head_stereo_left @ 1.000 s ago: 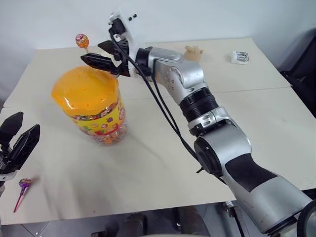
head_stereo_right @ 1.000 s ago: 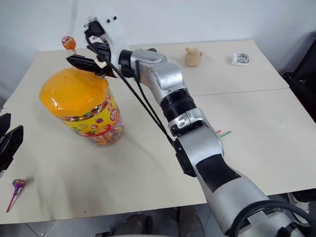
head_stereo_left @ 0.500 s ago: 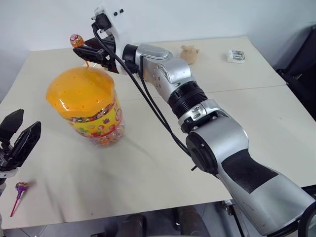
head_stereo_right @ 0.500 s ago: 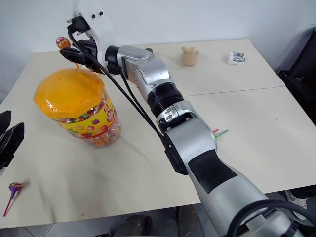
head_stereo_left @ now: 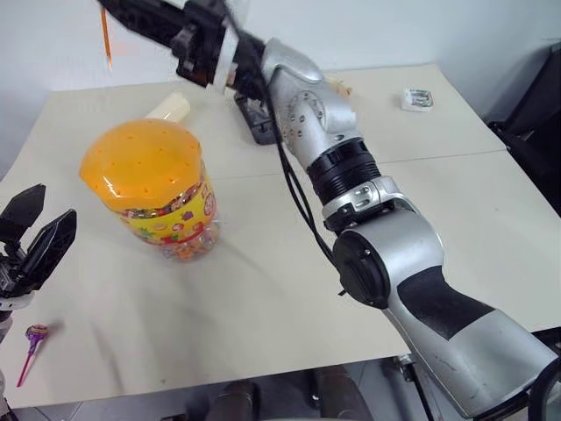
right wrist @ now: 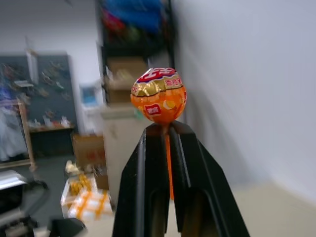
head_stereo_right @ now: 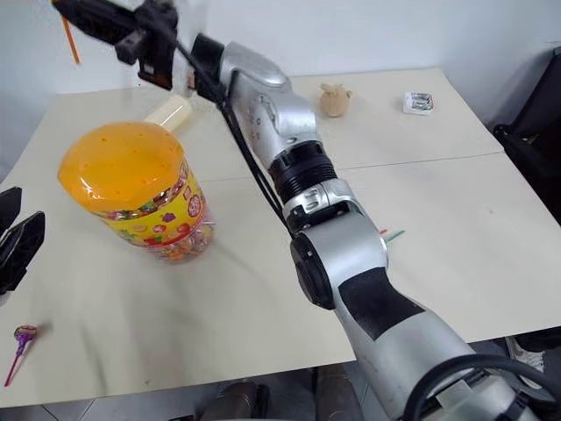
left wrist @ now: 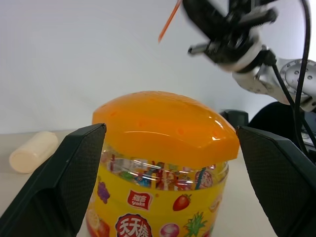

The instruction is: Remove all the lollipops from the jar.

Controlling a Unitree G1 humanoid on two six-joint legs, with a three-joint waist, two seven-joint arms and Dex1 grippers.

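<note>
Right claw: black fingers pinched together on the thin orange stick of a round lollipop in an orange patterned wrapper, head just above the fingertips; gripped at the stick, judged so the candy rides clear of the pads.
Position: held high above the jar, stick hanging free, clear of the lid.
Jar: large clear plastic tub with orange holed lid and yellow label, upright on the beige worktop.
Left claw: fingers spread wide, holding nothing, near the jar's side, judged ready to steady it.
Removed item: purple-wrapped lollipop lying flat at the worktop's near edge.
</note>
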